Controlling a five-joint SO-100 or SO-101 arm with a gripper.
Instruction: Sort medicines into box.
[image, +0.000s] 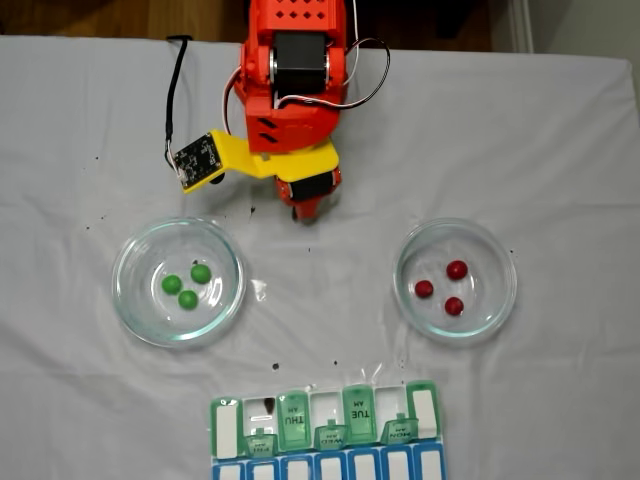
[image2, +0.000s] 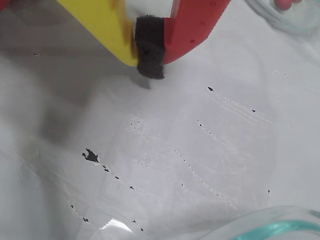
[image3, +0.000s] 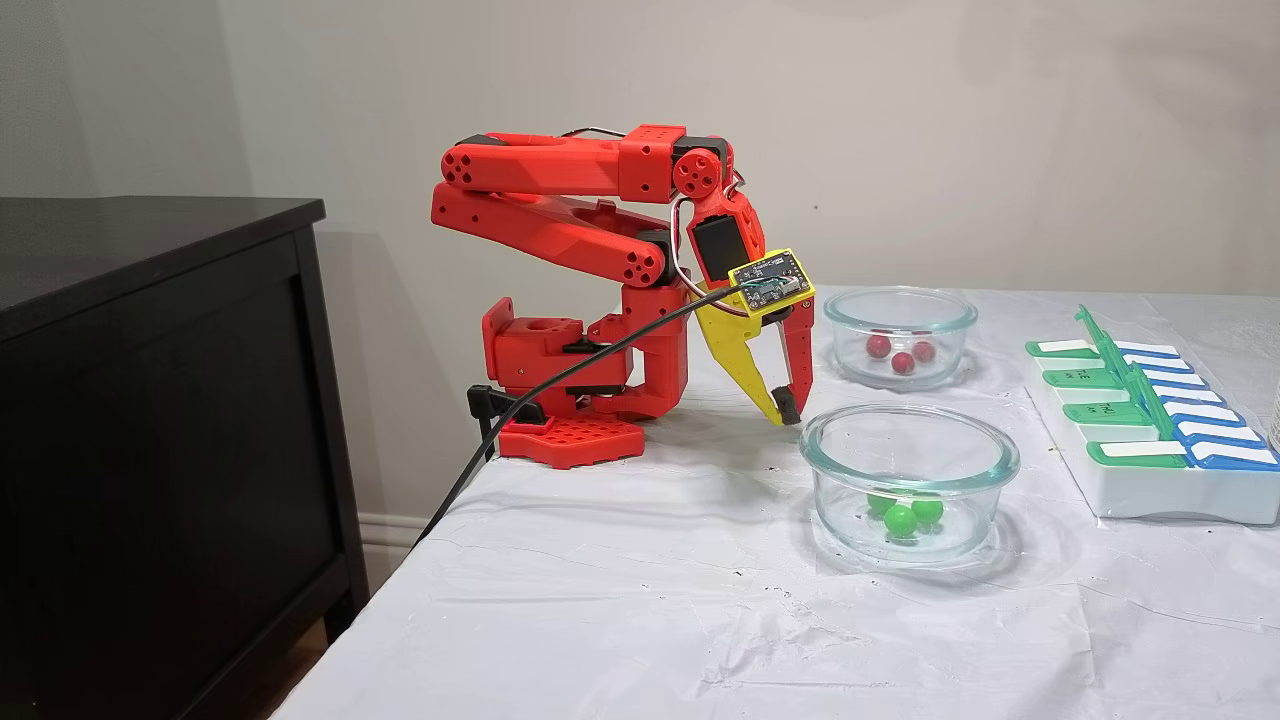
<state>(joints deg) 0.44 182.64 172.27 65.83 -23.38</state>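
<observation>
In the overhead fixed view the end effector, fingers together on nothing, hangs low over the bench. The green balls lie at its seven o'clock, the red balls at four, the box at six.

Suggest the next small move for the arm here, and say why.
Probably open the gripper and swing toward one dish, say the green balls. The jaws are shut on nothing, parked between the dishes; all six balls sit unsorted and the box has lids up.
</observation>
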